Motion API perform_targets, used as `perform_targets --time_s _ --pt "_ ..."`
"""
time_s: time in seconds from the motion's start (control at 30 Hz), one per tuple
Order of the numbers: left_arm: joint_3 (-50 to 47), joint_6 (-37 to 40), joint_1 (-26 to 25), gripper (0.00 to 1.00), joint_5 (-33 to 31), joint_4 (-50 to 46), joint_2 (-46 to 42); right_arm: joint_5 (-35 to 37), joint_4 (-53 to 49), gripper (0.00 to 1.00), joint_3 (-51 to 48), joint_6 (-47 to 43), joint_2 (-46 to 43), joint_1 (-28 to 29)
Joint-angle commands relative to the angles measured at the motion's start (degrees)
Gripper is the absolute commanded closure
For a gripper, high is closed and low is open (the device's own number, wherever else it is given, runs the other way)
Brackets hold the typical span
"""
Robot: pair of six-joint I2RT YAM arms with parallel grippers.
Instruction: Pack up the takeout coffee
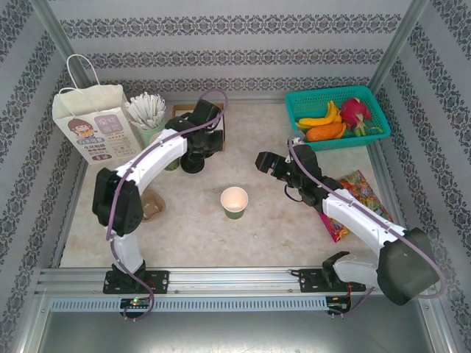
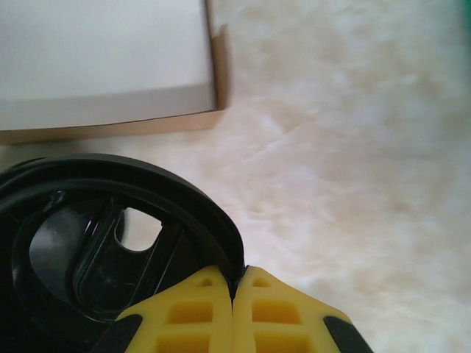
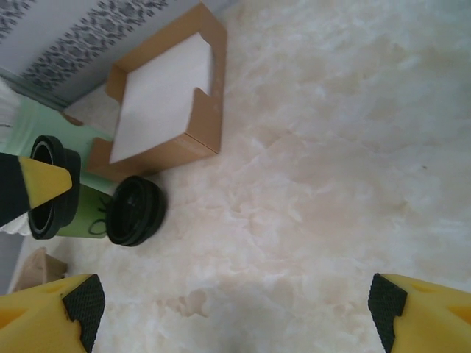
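Observation:
The takeout coffee cup (image 1: 234, 202), small with an olive-green side, stands upright in the middle of the table with its mouth open. My left gripper (image 1: 193, 157) is at the back, beside the brown napkin tray (image 2: 110, 66). In the left wrist view my left gripper (image 2: 235, 278) is shut, its yellow fingers pinching the rim of a black lid (image 2: 184, 202). A stack of black lids (image 3: 136, 209) lies by the tray. My right gripper (image 1: 265, 162) hovers right of the cup, well apart from it. In its wrist view my right gripper (image 3: 234, 298) is open over bare table.
A paper bag (image 1: 92, 121) stands at the back left, with a pale green cup of white sticks (image 1: 147, 114) beside it. A teal basket (image 1: 375, 118) of fruit sits at the back right. A candy packet (image 1: 353, 193) lies under the right arm. A brown item (image 1: 153, 207) rests near the left arm.

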Motion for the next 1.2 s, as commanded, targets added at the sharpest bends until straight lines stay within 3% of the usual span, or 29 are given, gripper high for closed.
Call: perform_targets --time_s 0.0,0.13,0.27,0.33,0.4,0.47,0.6,0.83,0.93,1.17 --pt "-3.5 -3.8 1.6 1.00 10.8 10.9 -5.7 -3.6 8.2 0.05 -1.3 -0.1 -1.5 0.5" --pt "-6.0 -8.4 3.0 1.00 16.8 17.2 -10.1 -9.2 11.5 0.05 -0.6 -2.2 -1.2 0.7" --pt "-9.7 -17.1 4.8 1.00 27.3 28.9 -13.2 -12.7 18.3 0.03 -1.4 -2.0 -1.1 0.5" --pt "-12.1 -20.6 5.2 1.00 30.9 36.6 -14.9 -11.0 21.3 0.03 -1.6 4.8 -0.7 0.1" --pt "-13.7 -24.1 5.5 1.00 32.3 43.0 -16.2 -14.1 23.1 0.03 0.0 16.5 0.9 -1.7" --pt "-15.7 -27.9 5.5 1.00 31.9 50.7 -17.1 -14.5 28.0 0.02 0.2 27.9 2.2 -1.9" --pt "-20.9 -40.9 5.5 1.00 27.5 70.5 -16.6 -7.5 38.6 0.02 -1.5 50.6 5.5 0.1" --pt "-22.7 -53.1 4.7 1.00 20.1 87.6 -12.0 -1.0 54.4 0.02 4.2 75.7 15.6 3.7" --pt "-22.9 -54.5 4.0 1.00 18.3 91.5 -10.4 2.9 58.2 0.02 7.8 81.6 19.2 6.2" --pt "-24.8 -58.1 3.9 1.00 14.7 99.2 -8.1 6.9 59.8 0.02 14.2 84.3 21.6 8.2"
